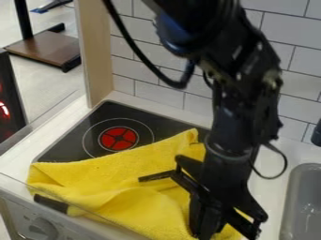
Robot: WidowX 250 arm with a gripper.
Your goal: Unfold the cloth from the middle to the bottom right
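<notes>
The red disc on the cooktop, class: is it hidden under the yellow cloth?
No, the red disc shows whole on the black cooktop, beyond the yellow cloth.

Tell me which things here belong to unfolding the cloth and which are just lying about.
Part of the job:
- yellow cloth, bunched across the stove's front
- gripper, down at the cloth

Just there:
- stove, under the cloth
- knob, front left
- grey sink, right
- dark object, right edge

Rumpled yellow cloth [119, 180], perhaps part-folded, across stovetop [67, 146]
</notes>
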